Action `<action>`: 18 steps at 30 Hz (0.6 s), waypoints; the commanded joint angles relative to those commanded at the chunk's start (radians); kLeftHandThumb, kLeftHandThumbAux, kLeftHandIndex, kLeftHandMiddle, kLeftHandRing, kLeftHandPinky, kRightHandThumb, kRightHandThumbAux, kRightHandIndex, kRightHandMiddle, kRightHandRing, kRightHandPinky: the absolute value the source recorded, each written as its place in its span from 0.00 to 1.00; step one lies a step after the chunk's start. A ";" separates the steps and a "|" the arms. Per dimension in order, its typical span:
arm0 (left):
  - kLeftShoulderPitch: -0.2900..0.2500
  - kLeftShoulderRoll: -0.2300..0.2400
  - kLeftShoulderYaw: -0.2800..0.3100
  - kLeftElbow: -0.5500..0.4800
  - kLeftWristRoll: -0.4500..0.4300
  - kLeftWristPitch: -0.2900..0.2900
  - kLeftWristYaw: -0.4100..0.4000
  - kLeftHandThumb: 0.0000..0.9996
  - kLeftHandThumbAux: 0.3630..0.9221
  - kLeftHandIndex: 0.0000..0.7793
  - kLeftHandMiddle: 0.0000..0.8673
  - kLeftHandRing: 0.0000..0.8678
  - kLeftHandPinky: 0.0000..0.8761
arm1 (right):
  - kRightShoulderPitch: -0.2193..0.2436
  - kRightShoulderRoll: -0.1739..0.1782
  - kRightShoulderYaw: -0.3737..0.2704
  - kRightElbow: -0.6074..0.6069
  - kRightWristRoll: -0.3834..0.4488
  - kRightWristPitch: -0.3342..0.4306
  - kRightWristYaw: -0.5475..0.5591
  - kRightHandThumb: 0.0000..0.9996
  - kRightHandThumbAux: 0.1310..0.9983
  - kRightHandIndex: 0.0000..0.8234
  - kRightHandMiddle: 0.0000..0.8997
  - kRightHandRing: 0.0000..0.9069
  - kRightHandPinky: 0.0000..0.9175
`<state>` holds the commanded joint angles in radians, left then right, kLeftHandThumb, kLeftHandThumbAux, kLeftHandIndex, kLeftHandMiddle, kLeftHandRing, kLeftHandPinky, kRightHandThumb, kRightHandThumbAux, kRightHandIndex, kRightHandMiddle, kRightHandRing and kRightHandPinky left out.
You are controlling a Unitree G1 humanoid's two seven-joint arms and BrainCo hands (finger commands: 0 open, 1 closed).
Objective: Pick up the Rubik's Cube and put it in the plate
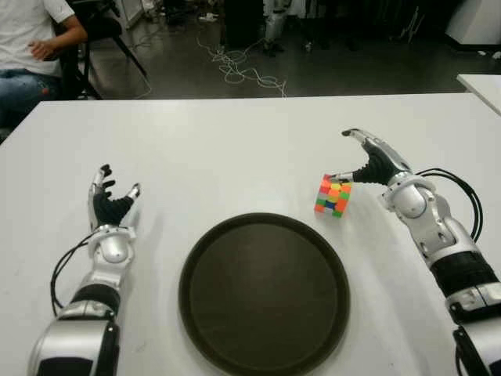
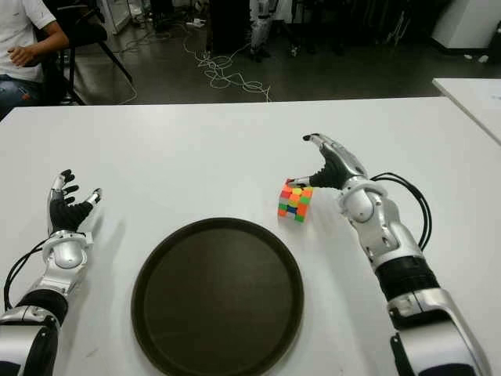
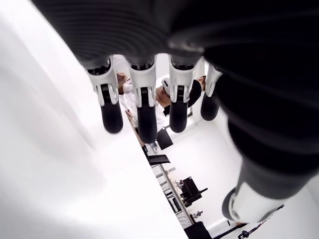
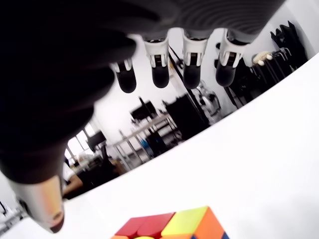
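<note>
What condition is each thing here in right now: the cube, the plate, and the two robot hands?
Cube: scrambled, on the table, outside the plate, not gripped.
Plate: empty, flat on the table.
Right robot hand: open, thumb at the cube's top edge, fingers stretched out beyond it.
Left robot hand: open, holds nothing, left of the plate.

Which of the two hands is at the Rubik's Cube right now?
The right hand, fingers open, beside the Rubik's Cube at the plate's right. The left hand shows open, far across the plate.

Multicoloured checkered Rubik's Cube [image 1: 333, 195], dark brown plate [image 1: 264, 291], white table [image 1: 235, 149]
</note>
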<state>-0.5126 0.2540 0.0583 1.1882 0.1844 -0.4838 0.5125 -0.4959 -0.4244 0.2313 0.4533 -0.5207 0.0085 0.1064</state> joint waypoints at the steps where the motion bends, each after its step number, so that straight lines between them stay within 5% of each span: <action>1: 0.000 0.000 -0.001 0.000 0.001 0.000 0.001 0.12 0.69 0.14 0.18 0.19 0.21 | 0.005 -0.009 0.009 -0.031 -0.013 0.022 0.023 0.00 0.64 0.09 0.07 0.09 0.10; 18: -0.002 -0.007 0.002 -0.008 -0.004 0.008 -0.004 0.12 0.70 0.15 0.19 0.21 0.25 | 0.016 -0.053 0.066 -0.175 -0.087 0.147 0.164 0.00 0.70 0.04 0.08 0.08 0.08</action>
<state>-0.5150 0.2469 0.0600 1.1806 0.1806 -0.4754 0.5081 -0.4798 -0.4775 0.2971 0.2783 -0.6078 0.1554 0.2704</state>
